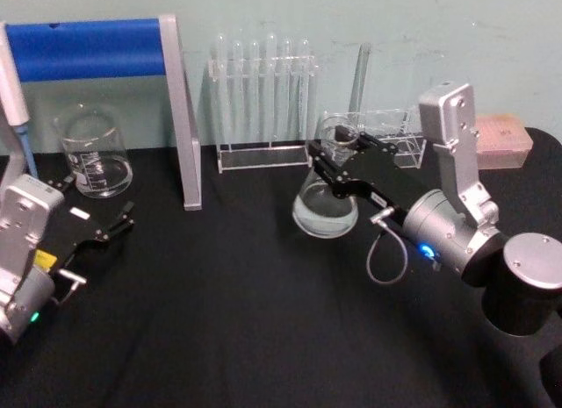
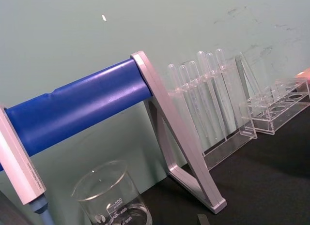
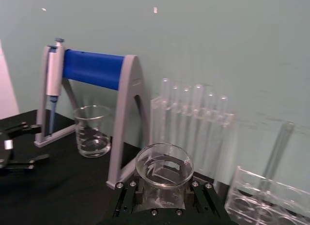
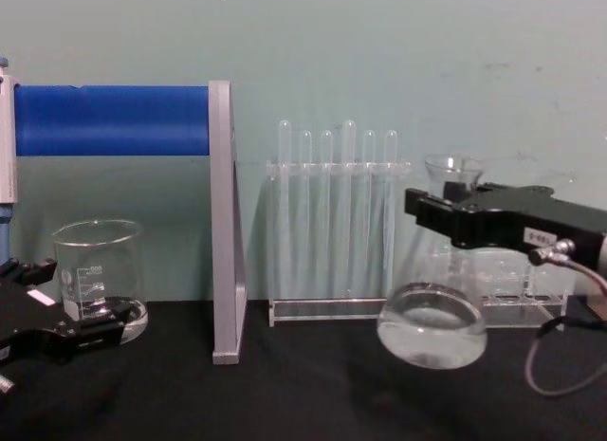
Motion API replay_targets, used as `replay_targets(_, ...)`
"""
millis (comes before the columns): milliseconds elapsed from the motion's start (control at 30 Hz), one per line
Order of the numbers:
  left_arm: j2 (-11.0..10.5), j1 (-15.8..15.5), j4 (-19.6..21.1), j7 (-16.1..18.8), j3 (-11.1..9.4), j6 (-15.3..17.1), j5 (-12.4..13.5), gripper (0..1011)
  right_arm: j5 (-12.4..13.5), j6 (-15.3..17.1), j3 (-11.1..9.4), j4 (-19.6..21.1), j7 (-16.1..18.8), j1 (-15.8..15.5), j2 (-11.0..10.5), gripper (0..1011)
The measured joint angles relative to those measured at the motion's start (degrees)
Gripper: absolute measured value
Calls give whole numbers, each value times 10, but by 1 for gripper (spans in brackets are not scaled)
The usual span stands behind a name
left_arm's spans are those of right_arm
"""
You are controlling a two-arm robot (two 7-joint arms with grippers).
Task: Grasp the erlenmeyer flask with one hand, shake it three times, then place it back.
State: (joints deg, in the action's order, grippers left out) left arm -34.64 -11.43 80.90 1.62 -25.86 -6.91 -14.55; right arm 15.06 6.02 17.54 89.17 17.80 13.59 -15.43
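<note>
The right gripper (image 1: 339,161) was clamped on the neck of the flask (image 1: 326,211), with one black finger on each side just below the flared rim. The flask sat right of the middle of the black surface (image 1: 246,320), in front of the rack (image 1: 263,96) of test tubes and a little to its right. A little clear liquid pooled in its wide base. In the chest view the base showed as a rounded bulge low before the rack (whether it touched the surface could not be told). The right wrist view looked past the fingers onto the flask's open mouth. The right arm reached in from the right side, and a blue light showed on its silver wrist.

The left gripper (image 1: 98,206) lay low at the left edge of the surface, its fingers apart and holding nothing. It was just in front of the beaker (image 1: 92,153), which stood upright near the back wall. The stand (image 1: 180,118) with the blue bar rose between the beaker and the rack, well apart from the flask. A low rack (image 1: 399,145) of clear plastic stood just behind the right gripper.
</note>
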Motion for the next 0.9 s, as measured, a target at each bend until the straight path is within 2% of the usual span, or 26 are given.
replay_targets(233,0,0,0,0,0,0,0,1001,4,0,13,2,6,1,0,450)
replay_targets(900,0,0,0,0,0,0,0,1001,3,-4,27,-6,4,3,-3,449)
